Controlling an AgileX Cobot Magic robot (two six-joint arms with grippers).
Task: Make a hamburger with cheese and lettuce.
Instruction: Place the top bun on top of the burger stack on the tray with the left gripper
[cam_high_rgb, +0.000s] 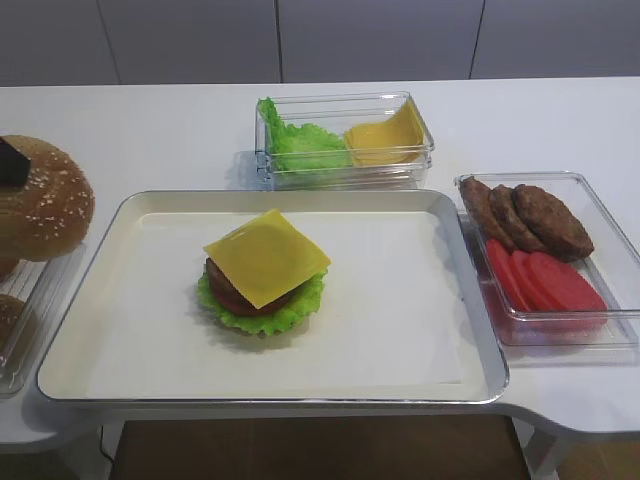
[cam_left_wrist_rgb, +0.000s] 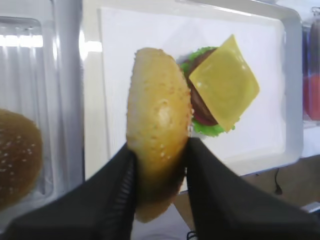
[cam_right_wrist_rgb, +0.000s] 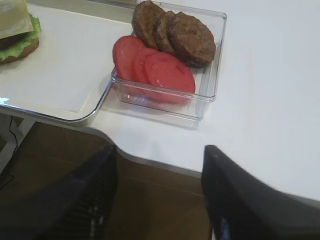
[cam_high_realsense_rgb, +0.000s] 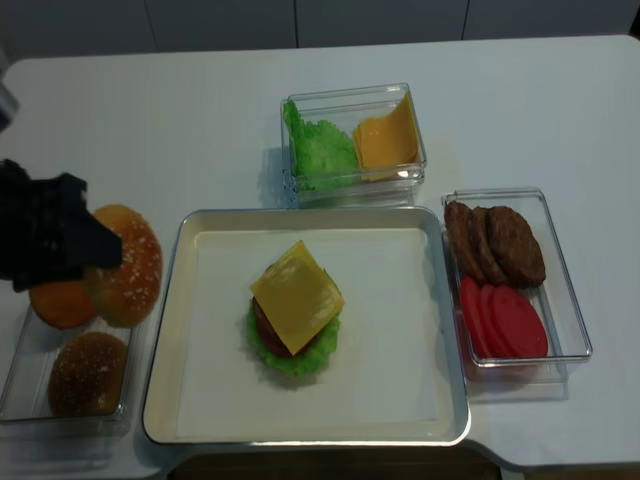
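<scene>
Golden and speckled with sesame seeds, the round bun top (cam_left_wrist_rgb: 159, 125) is sitting on edge in my left pincer (cam_left_wrist_rgb: 159, 165), whose black jaws are clenching it from both sides. I am holding it above the left rim of the shallow white metal tray (cam_high_realsense_rgb: 190, 330), just beside the clear plastic bin (cam_high_realsense_rgb: 30, 400) with the loose brown buns (cam_high_realsense_rgb: 88, 372).

On the tray the hamburger (cam_high_rgb: 263, 275) is lying near the middle without a top: the ruffled green lettuce leaf (cam_high_rgb: 262, 315) is showing around the reddish-brown patty (cam_high_rgb: 228, 285), and the square yellow cheese slice (cam_high_rgb: 266, 255) is resting flat on it with corners sticking out.

My right pincer (cam_right_wrist_rgb: 160, 195) is hanging released over the front edge of the white desk (cam_right_wrist_rgb: 270, 100), gripping nothing, near the clear box (cam_right_wrist_rgb: 205, 95) of red tomato slices (cam_right_wrist_rgb: 155, 70) and brown patties (cam_right_wrist_rgb: 175, 32).
</scene>
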